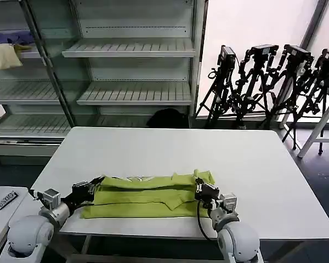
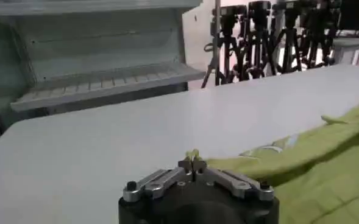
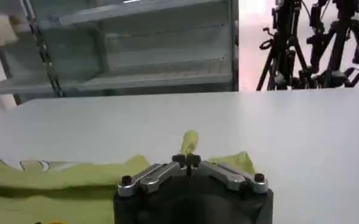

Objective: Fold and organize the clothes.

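Head view: both grippers pinch the folded T-shirt (image 1: 148,194) at the white table's (image 1: 252,164) near edge.
Left gripper (image 1: 93,187) clamps its left end; right gripper (image 1: 199,190) clamps its right end.

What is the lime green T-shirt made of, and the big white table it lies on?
The lime green T-shirt looks like soft, matte knit fabric, perhaps cotton: it creases, folds and drapes limply where the left gripper and right gripper pinch it. The big white table looks hard and smooth, maybe laminate or painted board, with a faint sheen.
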Motion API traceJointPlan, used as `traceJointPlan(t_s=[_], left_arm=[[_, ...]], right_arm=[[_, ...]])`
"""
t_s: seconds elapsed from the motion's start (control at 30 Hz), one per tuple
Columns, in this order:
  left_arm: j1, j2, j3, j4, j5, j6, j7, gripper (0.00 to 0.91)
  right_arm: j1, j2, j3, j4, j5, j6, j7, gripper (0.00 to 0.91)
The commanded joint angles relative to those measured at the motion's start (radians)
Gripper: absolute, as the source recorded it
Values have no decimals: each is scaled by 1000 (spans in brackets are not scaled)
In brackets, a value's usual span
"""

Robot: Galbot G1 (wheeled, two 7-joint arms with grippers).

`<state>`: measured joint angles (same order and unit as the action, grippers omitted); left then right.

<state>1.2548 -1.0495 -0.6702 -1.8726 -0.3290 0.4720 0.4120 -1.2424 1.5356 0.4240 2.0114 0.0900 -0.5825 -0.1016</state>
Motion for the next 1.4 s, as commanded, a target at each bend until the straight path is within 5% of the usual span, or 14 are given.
traceJointPlan(t_s=[0.03,0.27,0.33,0.37,0.4,0.47,0.83,1.07,1.4], left_arm=[[30,-1,-10,-11,50,-12,4,0],[47,-9,4,-25,85,-27,5,0],[46,-12,8,-25,94,-26,2,81],[45,-16,11,-24,99,-25,-1,232],[45,-17,13,-24,108,-26,-2,907],[45,-21,16,-24,112,-30,-8,907],[53,-35,13,-42,155,-26,-33,907],[88,-85,-42,-124,-37,-41,-129,907],[218,-238,-25,-137,11,-140,-412,907]], right_arm=[[-29,3,2,11,-43,1,-2,0],[-44,9,-4,7,-74,1,1,0],[-46,9,-5,7,-88,1,5,0],[-48,11,-7,6,-110,2,8,262],[-49,11,-6,6,-113,2,8,907],[-52,19,-7,4,-184,3,11,907],[-60,20,-7,11,-224,4,40,907],[-67,23,24,69,-134,16,67,907],[-3,-14,91,137,-101,23,73,907]])
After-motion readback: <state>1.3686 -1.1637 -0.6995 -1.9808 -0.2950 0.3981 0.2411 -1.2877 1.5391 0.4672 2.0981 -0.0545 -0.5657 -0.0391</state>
